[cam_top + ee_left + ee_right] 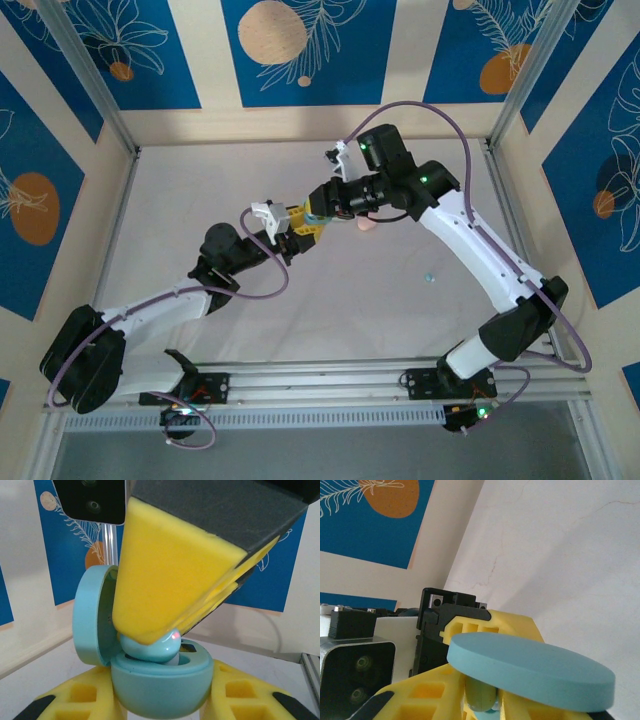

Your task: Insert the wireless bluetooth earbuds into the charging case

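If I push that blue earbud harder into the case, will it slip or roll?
Probably slippery: the earbud is smooth, rounded and glossy, pinched at the tips of the right gripper, so it could squirt sideways. It looks light and would likely roll if dropped. The case, clamped in the left gripper, seems steady.

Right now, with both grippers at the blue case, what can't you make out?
- Left wrist: whether the earbud is fully seated in the case; the right gripper covers its top.
- Right wrist: the case's inside, blocked by its lid.
- Top external: the speck on the table is too small to identify; the pink item is partly hidden by the right arm.
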